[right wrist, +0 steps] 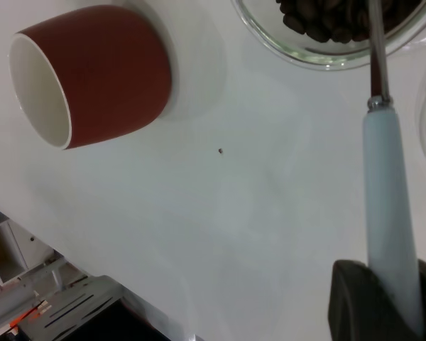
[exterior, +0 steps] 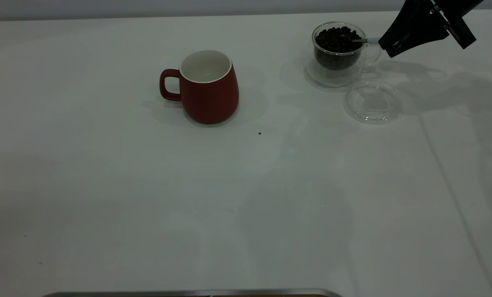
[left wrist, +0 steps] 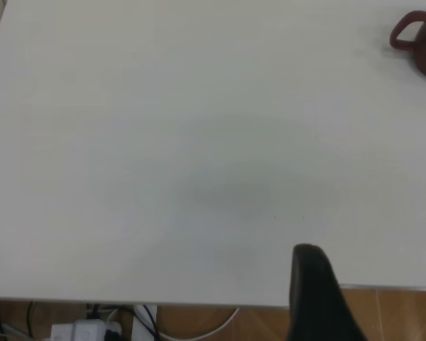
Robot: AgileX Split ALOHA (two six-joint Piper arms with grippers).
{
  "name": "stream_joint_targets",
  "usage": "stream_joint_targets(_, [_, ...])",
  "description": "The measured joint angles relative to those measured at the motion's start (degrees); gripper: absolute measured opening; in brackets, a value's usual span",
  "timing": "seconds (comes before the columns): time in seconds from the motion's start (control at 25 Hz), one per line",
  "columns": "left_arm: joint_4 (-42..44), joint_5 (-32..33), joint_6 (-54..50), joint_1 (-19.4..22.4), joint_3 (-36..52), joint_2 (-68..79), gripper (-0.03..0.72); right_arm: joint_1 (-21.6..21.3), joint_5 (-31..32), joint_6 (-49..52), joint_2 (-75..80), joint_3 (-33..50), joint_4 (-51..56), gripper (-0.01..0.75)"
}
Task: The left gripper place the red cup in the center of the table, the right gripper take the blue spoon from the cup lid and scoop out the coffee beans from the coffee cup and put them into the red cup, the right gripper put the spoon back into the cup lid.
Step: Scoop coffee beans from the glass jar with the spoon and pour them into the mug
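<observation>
Red cup [exterior: 208,88] stands upright and empty near the middle of the table [exterior: 105,198], well apart from the coffee cup [exterior: 339,49], so it looks ready to receive a scoop. At the far right, that glass holds the coffee beans [exterior: 335,39], and the bare cup lid [exterior: 372,102] lies just beside it. Right gripper [exterior: 388,44] pinches the blue spoon [right wrist: 389,206] by its handle, bowl among the beans, seemingly to scoop; whether the left gripper [left wrist: 319,298] is spread, I cannot tell.
</observation>
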Motion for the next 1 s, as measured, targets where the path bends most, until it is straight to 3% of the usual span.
stream_joint_targets(1.0, [0.00, 0.00, 0.13, 0.00, 0.00, 0.00, 0.467, -0.21, -0.24, -1.26, -1.25, 3.98, 5.45, 0.117])
